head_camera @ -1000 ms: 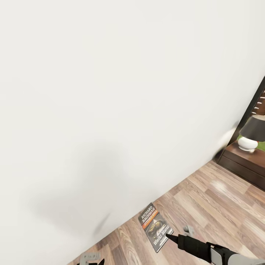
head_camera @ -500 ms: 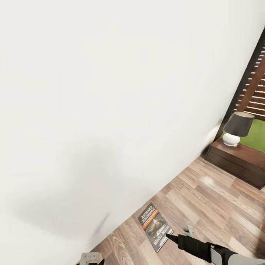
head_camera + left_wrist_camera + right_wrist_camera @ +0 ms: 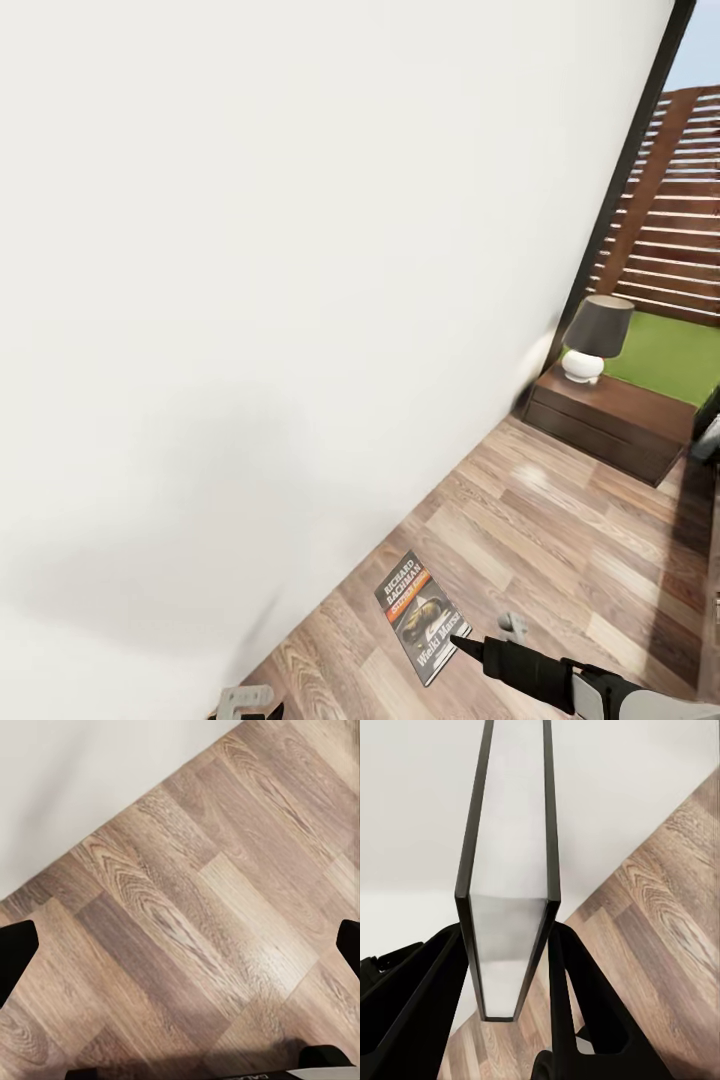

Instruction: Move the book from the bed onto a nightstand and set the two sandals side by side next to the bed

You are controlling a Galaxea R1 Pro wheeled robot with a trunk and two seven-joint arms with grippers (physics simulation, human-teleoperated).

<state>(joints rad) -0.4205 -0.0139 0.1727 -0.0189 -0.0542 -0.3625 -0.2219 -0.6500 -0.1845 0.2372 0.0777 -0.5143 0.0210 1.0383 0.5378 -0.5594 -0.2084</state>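
The book (image 3: 416,612), dark-covered with "RICHARD BACHMAN" in white and an orange strip, hangs above the wood-plank floor near the white wall, and my right gripper (image 3: 462,640) is shut on its near edge. In the right wrist view the book (image 3: 510,862) stands edge-on between the two black fingers (image 3: 585,982). A dark brown nightstand (image 3: 640,425) with two drawers stands against the wall at the far right, below a tall dark-framed window. My left gripper (image 3: 180,945) is open over bare floor, its fingertips far apart. The sandals are out of view.
A lamp (image 3: 595,338) with a dark shade and white base stands on the nightstand's left end. The white wall (image 3: 250,300) runs close along my left. Wood-plank floor (image 3: 560,540) stretches between me and the nightstand. A slatted brown fence (image 3: 675,220) and grass show through the window.
The whole view has swung right: the nightstand, lamp and window have come further into the picture. Both arms and the held book keep their places in the view.
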